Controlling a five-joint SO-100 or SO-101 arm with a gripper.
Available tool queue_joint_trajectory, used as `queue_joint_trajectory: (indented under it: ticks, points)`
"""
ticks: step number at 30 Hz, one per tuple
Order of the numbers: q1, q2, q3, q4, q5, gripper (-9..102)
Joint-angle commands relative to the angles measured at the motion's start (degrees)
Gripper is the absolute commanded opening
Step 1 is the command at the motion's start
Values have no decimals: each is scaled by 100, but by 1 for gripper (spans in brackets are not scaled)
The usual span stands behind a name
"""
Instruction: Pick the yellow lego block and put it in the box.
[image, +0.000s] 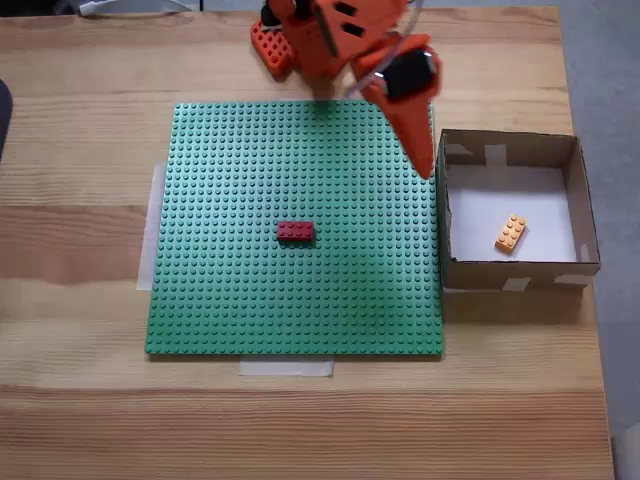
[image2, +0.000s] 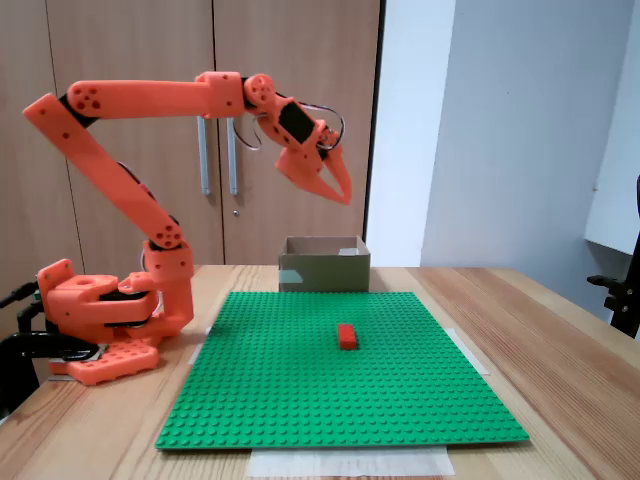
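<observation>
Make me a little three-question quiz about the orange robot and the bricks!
1. True or false: the yellow brick lies inside the cardboard box.
2. Which colour is the brick sitting on the green plate? A) blue B) dark red C) white
3. Fill in: in a fixed view from the side, the gripper hangs high ____ the table, holding nothing.

Key: 1 true. 2 B, the red brick. 3 above.
</observation>
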Motion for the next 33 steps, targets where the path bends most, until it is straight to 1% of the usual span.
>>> queue_joint_trajectory:
  ticks: [1, 4, 8, 11, 15, 23, 28, 33]
  points:
    - [448, 527, 149, -246, 70, -1]
    - [1072, 1248, 756, -483, 79, -1]
    - [1468, 1960, 1450, -747, 88, -1]
    - [1661, 2399, 1854, -729, 35, -1]
    - [1863, 2856, 2382, -703, -26, -1]
    - [2109, 3929, 3806, -932, -158, -1]
    - [2188, 4816, 4588, -747, -141, -1]
    - [2285, 5335, 5089, -448, -62, -1]
